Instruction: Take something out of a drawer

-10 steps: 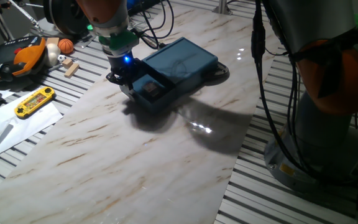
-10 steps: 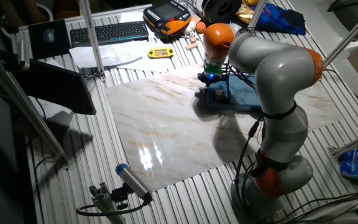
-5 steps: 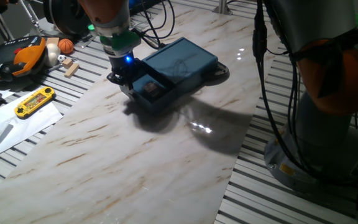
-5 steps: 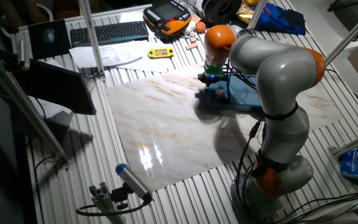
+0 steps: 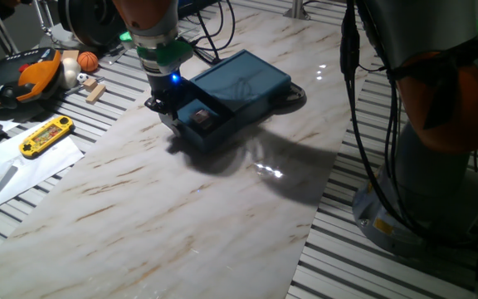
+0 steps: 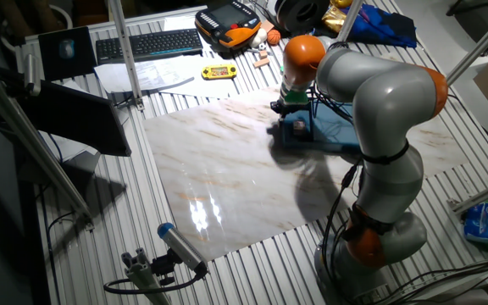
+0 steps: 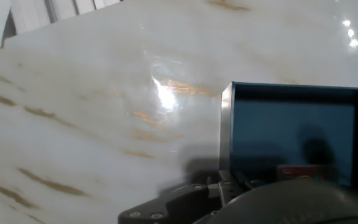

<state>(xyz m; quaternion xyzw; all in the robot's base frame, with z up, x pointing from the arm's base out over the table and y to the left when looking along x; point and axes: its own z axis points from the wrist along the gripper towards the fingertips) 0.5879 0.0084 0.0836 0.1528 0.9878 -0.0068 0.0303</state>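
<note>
Dark blue box (image 5: 241, 85) lies flat on the marble-patterned worktop (image 5: 181, 208), with its drawer (image 5: 199, 121) pulled out toward the worktop's near-left side. You will find the small packet (image 5: 200, 117) inside the open drawer, resting on its floor; in the hand view only its red edge (image 7: 300, 170) shows, low in the tray. The claw (image 5: 167, 114) sits at the front end of the drawer, just beside the packet and low against the drawer's front wall. Its fingers are closed. A yellow handheld game (image 5: 46, 135) lies well apart, off the worktop's left edge.
</note>
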